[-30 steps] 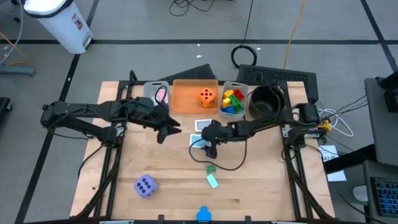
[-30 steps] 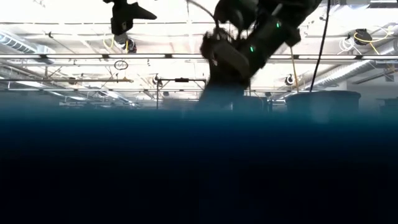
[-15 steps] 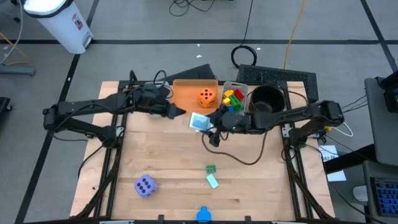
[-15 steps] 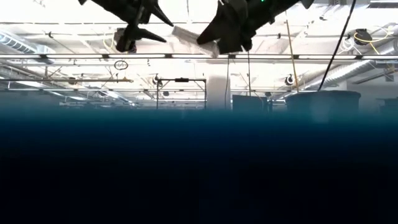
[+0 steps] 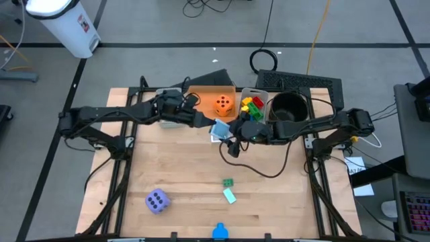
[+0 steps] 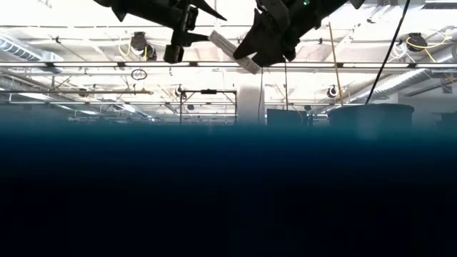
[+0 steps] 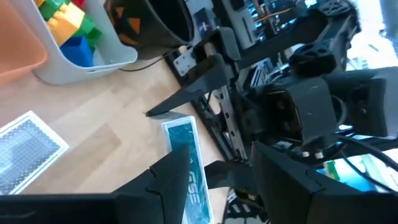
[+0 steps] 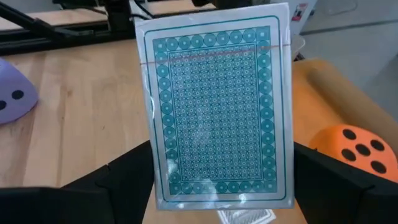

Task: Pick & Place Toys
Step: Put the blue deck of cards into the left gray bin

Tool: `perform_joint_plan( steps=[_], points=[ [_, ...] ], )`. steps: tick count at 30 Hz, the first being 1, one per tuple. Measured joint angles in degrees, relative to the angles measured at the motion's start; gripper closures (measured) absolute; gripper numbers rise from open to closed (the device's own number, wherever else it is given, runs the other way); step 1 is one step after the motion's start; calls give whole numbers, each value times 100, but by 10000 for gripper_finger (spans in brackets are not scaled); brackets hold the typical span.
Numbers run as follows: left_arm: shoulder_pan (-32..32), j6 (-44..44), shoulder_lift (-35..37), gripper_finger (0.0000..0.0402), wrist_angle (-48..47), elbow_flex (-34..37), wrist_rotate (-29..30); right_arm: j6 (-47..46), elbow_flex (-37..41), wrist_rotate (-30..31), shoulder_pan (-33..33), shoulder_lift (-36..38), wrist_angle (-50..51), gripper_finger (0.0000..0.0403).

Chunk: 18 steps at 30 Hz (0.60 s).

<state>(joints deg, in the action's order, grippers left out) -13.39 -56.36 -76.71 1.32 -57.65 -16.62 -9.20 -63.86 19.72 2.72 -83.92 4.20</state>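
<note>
Above the middle of the wooden table [image 5: 175,181], just in front of the bins, a flat rectangular card deck [image 8: 216,106] is held up by the right gripper [image 5: 225,136], its 2 dark fingers [image 8: 134,177] closed on the lower edges of the pack. The pack is wrapped in glossy clear film with a thin red tear strip across it, and its back is printed with a teal pattern of small rings inside a white border; no writing can be read on it. The left gripper [image 5: 201,121] is set just beside the pack, its pointed fingers parted on either side of it, but whether they touch it cannot be told. In the left wrist view the deck is seen edge-on between that arm's fingers, with a second patterned card [image 7: 28,149] lying flat on the wood. The orange foam die [image 5: 224,104], rounded at its corners and marked with dark pips, sits in the orange bin [image 5: 201,107]; glossy plastic bricks [image 5: 252,109] in red, yellow, green and blue fill the grey bin [image 5: 263,96] beside the black round bowl [image 5: 287,111]. The purple die [image 5: 156,200] sits well apart near the front edge, with 2 small green pieces [image 5: 229,189] too small to make out. The lower half of the low view is dark and hides the tabletop
</note>
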Motion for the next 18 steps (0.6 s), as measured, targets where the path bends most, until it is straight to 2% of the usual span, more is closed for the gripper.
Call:
perform_joint_plan(
  steps=[6, 14, 18],
  points=[
    [-4, 325, -26, 220, -359, 1, 115, -234, -6, -30, 2, 8, 329, 94],
    [-20, 265, -26, 220, -730, 2, 23, -199, -15, -26, 2, 9, 355, 94],
    [-8, 239, -24, 220, -763, 2, 194, -180, -15, -28, 2, 9, 357, 94]
  ],
)
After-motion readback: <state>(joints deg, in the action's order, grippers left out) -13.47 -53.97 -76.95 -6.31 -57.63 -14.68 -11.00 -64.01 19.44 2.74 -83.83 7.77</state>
